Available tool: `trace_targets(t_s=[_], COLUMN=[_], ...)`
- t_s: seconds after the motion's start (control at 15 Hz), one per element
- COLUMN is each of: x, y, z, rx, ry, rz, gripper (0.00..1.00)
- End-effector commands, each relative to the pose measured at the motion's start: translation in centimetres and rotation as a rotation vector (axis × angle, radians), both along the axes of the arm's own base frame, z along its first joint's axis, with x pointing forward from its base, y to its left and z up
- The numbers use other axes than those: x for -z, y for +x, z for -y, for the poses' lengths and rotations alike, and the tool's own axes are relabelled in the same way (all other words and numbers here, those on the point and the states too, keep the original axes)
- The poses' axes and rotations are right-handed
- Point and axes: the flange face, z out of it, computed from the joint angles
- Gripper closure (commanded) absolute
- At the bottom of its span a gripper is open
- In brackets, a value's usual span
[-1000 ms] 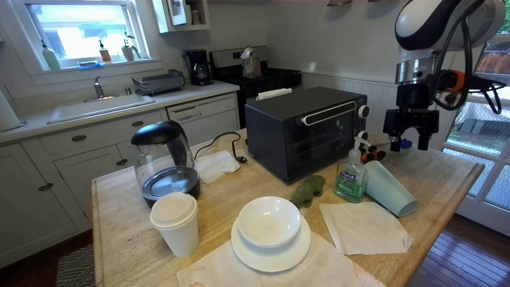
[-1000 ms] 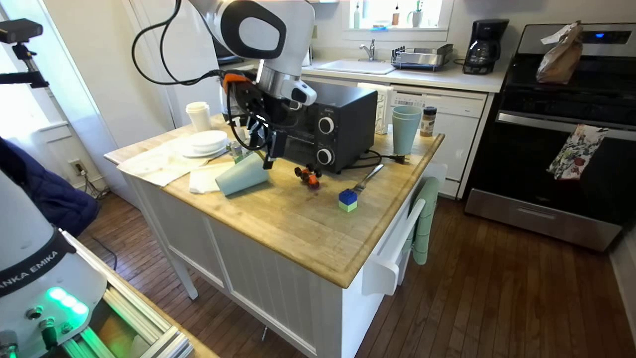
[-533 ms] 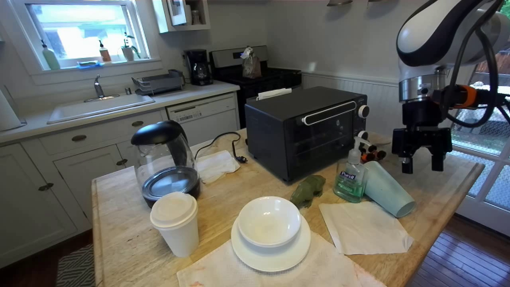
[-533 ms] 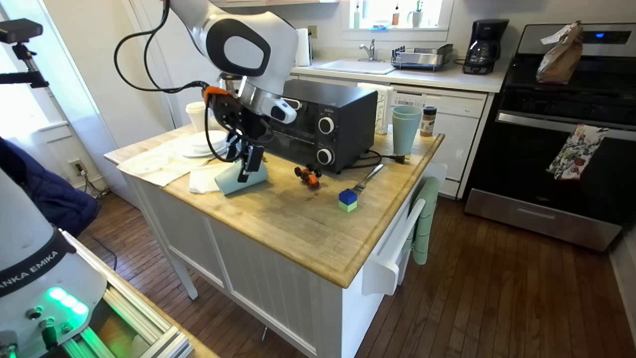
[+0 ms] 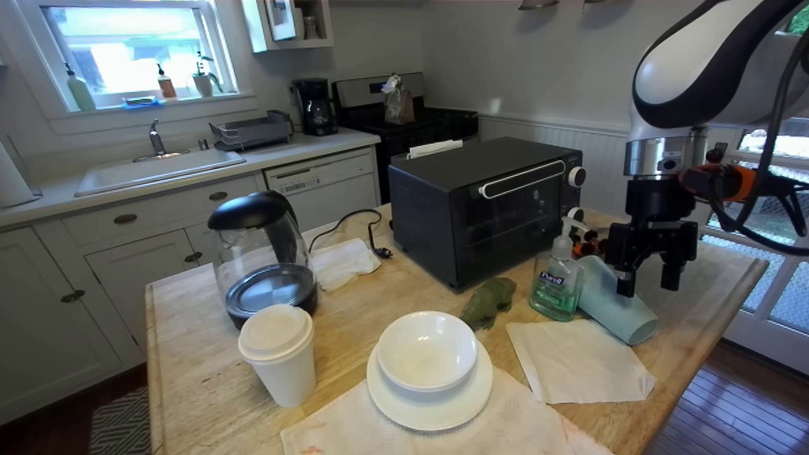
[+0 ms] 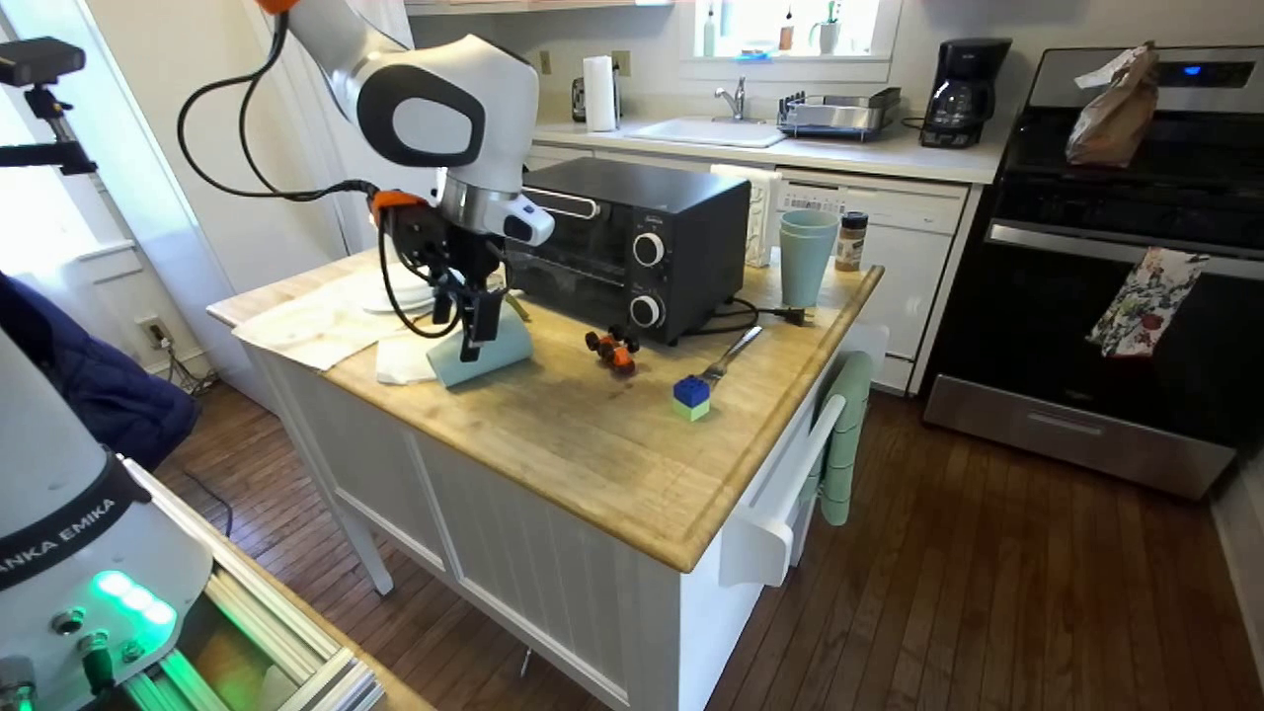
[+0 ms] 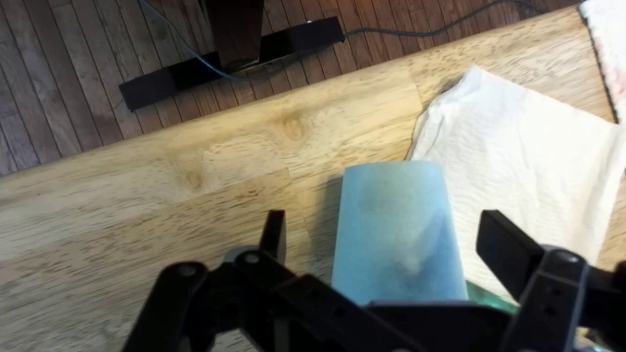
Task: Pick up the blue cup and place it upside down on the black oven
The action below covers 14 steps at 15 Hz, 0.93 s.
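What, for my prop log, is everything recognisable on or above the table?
Black oven: 1, black, on table
Sanitizer: 1, green, before oven
Blue cup: 1, aqua, lying beside sanitizer
Tumblers: apparently 2, aqua, near oven
Jar: 1, brown, beside tumblers
Kettle: 1, clear/black, near oven
Lidded cup: 1, white, beside kettle
Bowl, plate: 1 each, white, stacked
Cloths: 3, whitish, beside kettle, sanitizer, beneath plate
Figurine: 1, green, beside plate
Toy car: 1, orange, near oven
Block: 1, blue and green, near fork
Fork: 1, silver, near block
Cords: count unclear, black, beside oven
Arm: 1, white/black, over table
Jaws: 1 pair, black, open, flanking blue cup
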Motion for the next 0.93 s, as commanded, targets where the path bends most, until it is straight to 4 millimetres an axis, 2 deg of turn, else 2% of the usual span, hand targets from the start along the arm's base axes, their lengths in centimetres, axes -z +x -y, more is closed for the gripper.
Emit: trace_targets(t_s=[0.0, 0.27, 0.67, 0.73, 0.8, 0.87], x=[-0.2, 0.9, 1.0, 1.2, 1.3, 1.3], y=[-1.1, -0.9, -0.4, -0.4, -0.3, -0.2], z=[-1.3, -1.3, -1.4, -1.4, -1.5, -1.5], rx=[-0.033, -0.048, -0.054, -0.055, -0.056, -0.057], ry=[-0.005, -0.019, -0.021, -0.024, -0.026, -0.03], rz=[0.077, 0.118, 0.191, 0.196, 0.196, 0.199], gripper=[0.0, 0.0, 0.0, 0.02, 0.18, 0.25])
